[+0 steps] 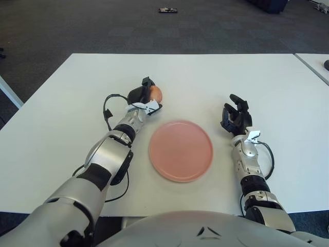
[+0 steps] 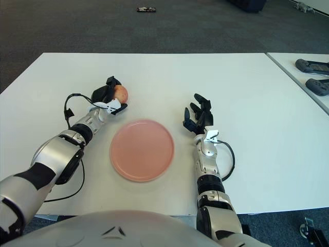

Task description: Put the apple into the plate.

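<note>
The left hand (image 1: 143,98) sits left of the frame's centre, its dark fingers curled around the apple (image 1: 154,93) and gripping it. The apple shows on the hand's right side, reddish-orange, just above and to the left of the plate (image 1: 181,150). Whether the fruit touches the table (image 1: 61,103) or is held just clear of it cannot be told. A white bracket at the wrist juts toward the plate's upper left rim, close to it but apart.

The plate is pink, round and flat, lying in the lower middle of the frame with nothing on it. The apple is outside its rim.

The right hand (image 1: 235,116) shows to the right of the plate, near its upper right edge but apart from it. Its dark fingers are spread and point upward in the frame, holding nothing.

Black cables loop beside both forearms. The table is white and fills most of the view; a second white table (image 2: 300,62) stands at the right edge with two dark devices (image 2: 312,67) on it. On the dark floor, at the top of the frame, lies a small dark object (image 1: 168,10).
</note>
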{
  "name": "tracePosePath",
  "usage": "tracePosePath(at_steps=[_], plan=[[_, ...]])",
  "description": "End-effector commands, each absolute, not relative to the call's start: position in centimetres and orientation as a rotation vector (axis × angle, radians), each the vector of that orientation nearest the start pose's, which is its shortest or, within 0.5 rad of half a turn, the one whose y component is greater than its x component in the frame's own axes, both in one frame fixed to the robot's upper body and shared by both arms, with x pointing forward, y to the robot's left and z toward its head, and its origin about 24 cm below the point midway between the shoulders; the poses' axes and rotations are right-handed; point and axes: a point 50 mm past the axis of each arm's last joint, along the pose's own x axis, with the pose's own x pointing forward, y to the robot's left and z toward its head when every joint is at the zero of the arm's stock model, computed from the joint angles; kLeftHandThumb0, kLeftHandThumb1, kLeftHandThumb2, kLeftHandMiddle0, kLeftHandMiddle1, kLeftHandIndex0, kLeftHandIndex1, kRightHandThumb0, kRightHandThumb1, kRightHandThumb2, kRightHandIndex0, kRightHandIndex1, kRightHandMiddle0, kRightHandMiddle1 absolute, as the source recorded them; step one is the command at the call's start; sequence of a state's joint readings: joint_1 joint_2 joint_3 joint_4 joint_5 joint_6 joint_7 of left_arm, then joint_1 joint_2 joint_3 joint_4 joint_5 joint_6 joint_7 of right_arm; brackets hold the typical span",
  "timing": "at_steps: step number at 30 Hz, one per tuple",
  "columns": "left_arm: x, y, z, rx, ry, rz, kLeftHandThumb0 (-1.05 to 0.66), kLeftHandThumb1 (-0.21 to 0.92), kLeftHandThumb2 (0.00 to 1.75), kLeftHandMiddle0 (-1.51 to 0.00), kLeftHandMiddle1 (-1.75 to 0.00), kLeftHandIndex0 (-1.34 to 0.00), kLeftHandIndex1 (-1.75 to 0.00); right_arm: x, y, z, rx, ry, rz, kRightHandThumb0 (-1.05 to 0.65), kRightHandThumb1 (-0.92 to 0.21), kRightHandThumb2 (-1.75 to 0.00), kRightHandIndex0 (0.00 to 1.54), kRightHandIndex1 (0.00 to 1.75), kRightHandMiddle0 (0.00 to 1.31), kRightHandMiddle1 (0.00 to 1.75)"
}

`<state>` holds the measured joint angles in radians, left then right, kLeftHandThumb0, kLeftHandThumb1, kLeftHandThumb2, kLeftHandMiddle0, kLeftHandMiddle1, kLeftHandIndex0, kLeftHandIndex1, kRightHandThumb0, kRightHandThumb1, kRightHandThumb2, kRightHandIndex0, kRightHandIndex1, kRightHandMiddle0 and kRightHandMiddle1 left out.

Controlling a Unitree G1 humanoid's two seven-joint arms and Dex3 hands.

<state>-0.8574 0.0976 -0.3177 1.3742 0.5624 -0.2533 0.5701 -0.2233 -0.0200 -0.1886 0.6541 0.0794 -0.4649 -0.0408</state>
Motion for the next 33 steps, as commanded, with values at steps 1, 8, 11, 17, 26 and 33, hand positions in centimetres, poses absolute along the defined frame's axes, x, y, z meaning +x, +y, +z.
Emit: tracePosePath(at_steps=[1, 8, 11, 17, 26, 33], plan=[[37.3, 11.5, 5.4, 0.945, -0.139, 0.057, -0.49, 0.29, 1.35, -1.15, -1.75, -0.63, -1.75, 26.4, -18.7, -2.9, 0.089, 0.086, -0.219, -0.42, -0.58, -0.92, 0.14, 0.72, 0.0, 0.87], [37.9, 11.5, 7.0, 0.908, -0.214, 0.069, -0.49, 0.28, 1.36, -1.17, -1.75, -0.64, -1.75, 26.5, -18.6, -2.9, 0.079, 0.084, -0.208, -0.43, -0.57, -0.94, 0.15, 0.79, 0.0, 0.9], [38.1, 11.5, 7.4, 0.904, -0.236, 0.074, -0.49, 0.28, 1.36, -1.18, -1.75, -0.64, -1.75, 26.6, -18.6, -2.9, 0.084, 0.084, -0.202, -0.42, -0.57, -0.94, 0.15, 0.8, 0.0, 0.91], [38.4, 11.8, 8.2, 0.906, -0.263, 0.076, -0.49, 0.27, 1.37, -1.19, -1.75, -0.65, -1.75, 26.7, -18.6, -3.1, 0.111, 0.092, -0.194, -0.41, -0.56, -0.95, 0.15, 0.81, 0.0, 0.91], [38.4, 11.6, 9.1, 0.885, -0.337, 0.077, -0.49, 0.27, 1.37, -1.2, -1.75, -0.65, -1.75, 26.8, -18.6, -3.2, 0.107, 0.086, -0.2, -0.42, -0.56, -0.95, 0.14, 0.8, 0.0, 0.9], [37.9, 10.3, 9.8, 0.816, -0.452, 0.023, -0.49, 0.27, 1.37, -1.21, -1.75, -0.65, -1.75, 26.8, -18.6, -3.1, 0.103, 0.085, -0.202, -0.41, -0.56, -0.95, 0.14, 0.8, 0.0, 0.9]])
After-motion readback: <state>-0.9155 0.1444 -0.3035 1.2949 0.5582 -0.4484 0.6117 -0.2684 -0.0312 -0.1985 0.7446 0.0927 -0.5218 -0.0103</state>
